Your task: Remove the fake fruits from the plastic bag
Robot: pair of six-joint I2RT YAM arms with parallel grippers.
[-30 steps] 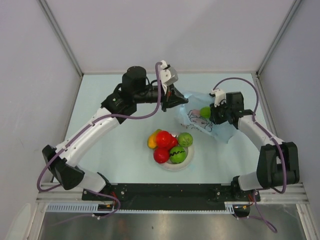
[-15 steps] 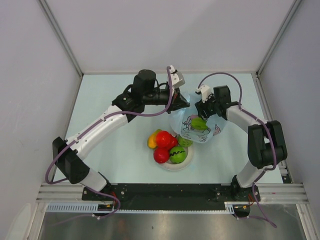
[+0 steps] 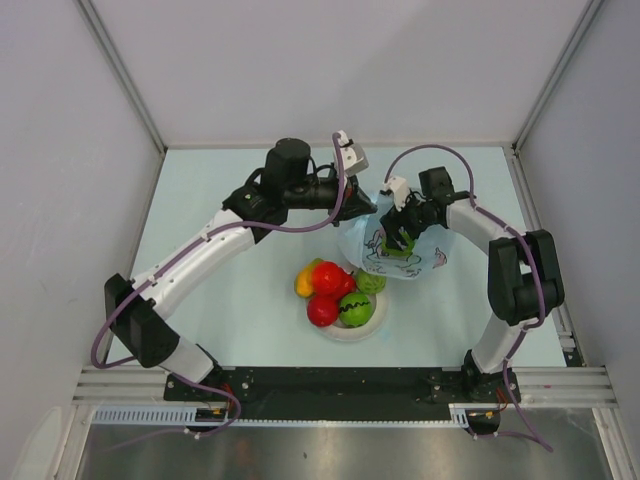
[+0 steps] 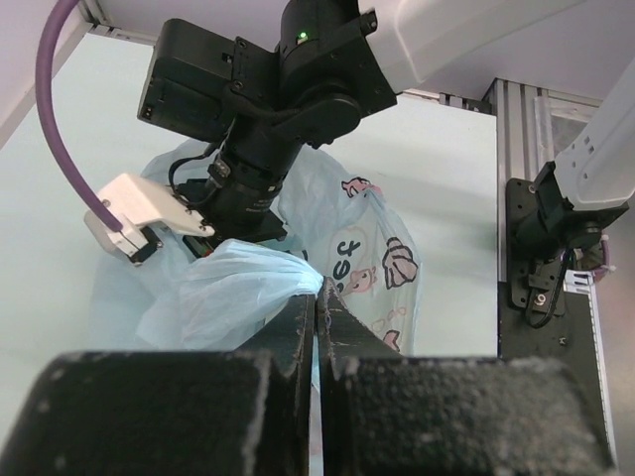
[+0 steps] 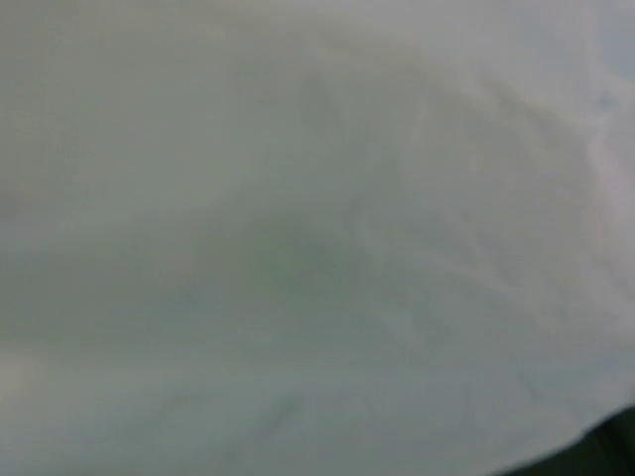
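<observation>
The light-blue plastic bag (image 3: pixel 418 262) with its pink cartoon print stands just beyond the white plate (image 3: pixel 338 334). My left gripper (image 3: pixel 362 206) is shut on the bag's rim (image 4: pixel 260 283) and holds it up. My right gripper (image 3: pixel 402 230) reaches down into the bag's mouth, its fingers open. A green fake fruit (image 3: pixel 400 246) shows through the bag right at that gripper. The right wrist view shows only blurred bag film. On the plate lie three red fruits (image 3: pixel 328 277), two green ones (image 3: pixel 357 308) and a yellow-orange one (image 3: pixel 304 284).
The bag's lower edge touches the plate's far rim. Grey walls (image 3: pixel 60 200) close in the pale table on three sides. In the left wrist view, the right arm's black wrist (image 4: pixel 268 119) hangs over the bag, with the arm's base rail (image 4: pixel 541 248) at the right.
My right gripper has swung left from the bag's right side into its mouth. The left gripper has come down a little with the rim, and the bag has gathered closer to the plate.
</observation>
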